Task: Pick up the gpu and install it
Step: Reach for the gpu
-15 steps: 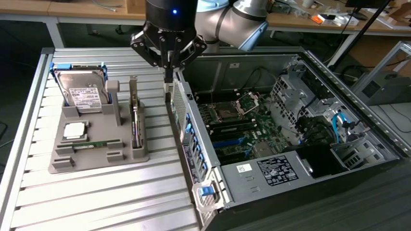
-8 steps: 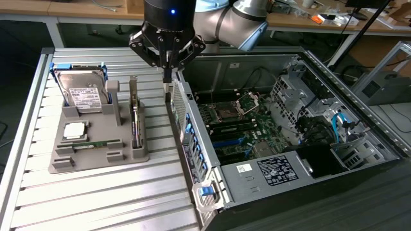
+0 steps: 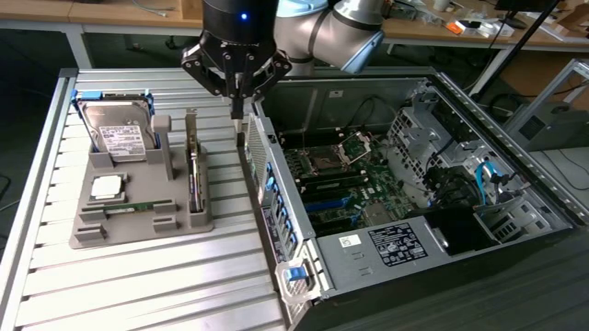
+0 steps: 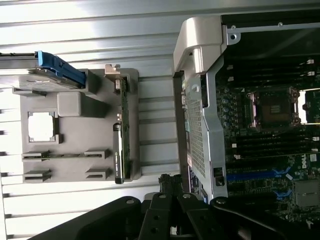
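The gray tray [image 3: 138, 224] holds the gpu [image 3: 194, 172] upright on edge in the slot nearest the open computer case [image 3: 387, 248], beside a hard drive [image 3: 120, 131], processor chip [image 3: 107, 186] and memory stick [image 3: 129, 205], while the gripper [image 3: 240, 138] (fingers pressed together, empty) hangs between tray and case.

Gpu [image 3: 195, 181] is standing upright on its long edge in a slot of the grey holder [image 3: 138, 231], on the side nearest the PC case [image 3: 269, 183]. It's showing as a thin dark card w/ a pale metal bracket at the end toward the desk's [image 3: 138, 289] far edge, sitting untouched.
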Robot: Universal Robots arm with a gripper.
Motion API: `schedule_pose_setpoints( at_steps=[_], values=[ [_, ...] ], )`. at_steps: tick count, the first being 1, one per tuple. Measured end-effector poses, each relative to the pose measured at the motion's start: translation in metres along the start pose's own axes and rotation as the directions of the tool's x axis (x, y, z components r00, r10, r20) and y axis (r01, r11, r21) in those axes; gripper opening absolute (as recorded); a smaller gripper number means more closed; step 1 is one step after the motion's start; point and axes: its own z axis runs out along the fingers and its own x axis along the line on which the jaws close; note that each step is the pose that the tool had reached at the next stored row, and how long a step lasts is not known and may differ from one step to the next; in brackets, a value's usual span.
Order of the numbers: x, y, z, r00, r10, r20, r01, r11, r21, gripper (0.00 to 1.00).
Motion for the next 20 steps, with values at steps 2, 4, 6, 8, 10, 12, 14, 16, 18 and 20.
schedule_pose_setpoints(
  at_steps=[2,4,6,8,10,12,14,16,18,20],
  values=[
    [0.0009,-0.0001,0.0,1.0,0.0,0.0,0.0,1.0,0.0001,0.11],
    [0.0017,-0.0002,0.0,1.0,0.0,0.0,0.0,1.0,0.0,0.11],
    [0.0025,-0.0002,-0.0001,1.0,0.0,-0.0001,0.0,1.0,0.0001,0.11],
    [0.0033,-0.0003,-0.0001,1.0,0.0,0.0,0.0,1.0,0.0,0.11],
    [0.0041,-0.0003,-0.0001,1.0,0.0,0.0,0.0,1.0,0.0001,0.11],
    [0.005,-0.0004,-0.0001,1.0,0.0,0.0001,0.0,1.0,0.0,0.11],
    [0.0058,-0.0005,-0.0002,1.0,0.0,0.0,0.0,1.0,0.0,0.11],
    [0.0067,-0.0005,-0.0002,1.0,0.0,0.0,0.0,1.0,0.0,0.11],
    [0.0076,-0.0006,-0.0003,1.0,0.0,-0.0001,0.0,1.0,0.0001,0.11],
    [0.0086,-0.0007,-0.0002,1.0,0.0,0.0,0.0,1.0,0.0,0.11]
  ],
)
